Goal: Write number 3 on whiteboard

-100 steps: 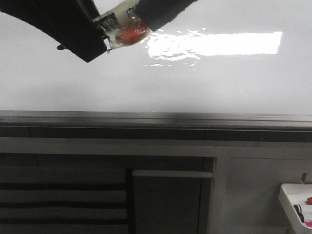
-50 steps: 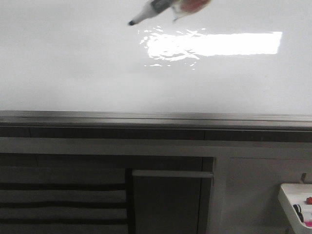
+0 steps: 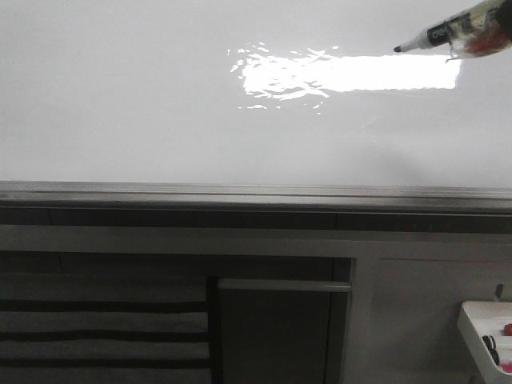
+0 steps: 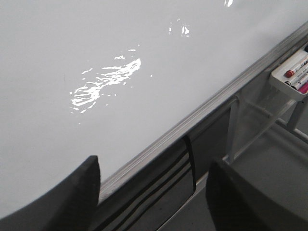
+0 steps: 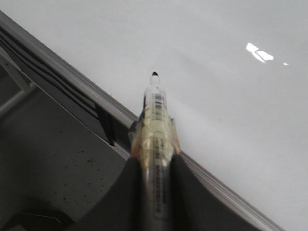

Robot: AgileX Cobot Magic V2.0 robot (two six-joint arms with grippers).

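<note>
1. The whiteboard (image 3: 144,120) filled the upper half of the front view, glossy and white, with a bright light reflection (image 3: 352,74) across its upper middle and a grey metal edge rail (image 3: 256,192) along its lower border.
2. No drawn 3 could be seen on the board in any view; its surface looked unmarked.
3. The right gripper (image 5: 155,168) was closed around a black-tipped marker (image 5: 155,115), its two dark fingers (image 5: 126,192) pressed against the barrel on either side.
4. In the front view that marker (image 3: 448,32) entered from the upper right corner, tilted, its tip pointing left at the right end of the reflection; whether the tip touched the board could not be told.
5. The left gripper (image 4: 154,187) stood spread wide with nothing between its fingers (image 4: 72,202), hanging near the board's rail.
6. A white tray (image 4: 291,77) holding markers sat below the rail, well apart from both grippers.
</note>
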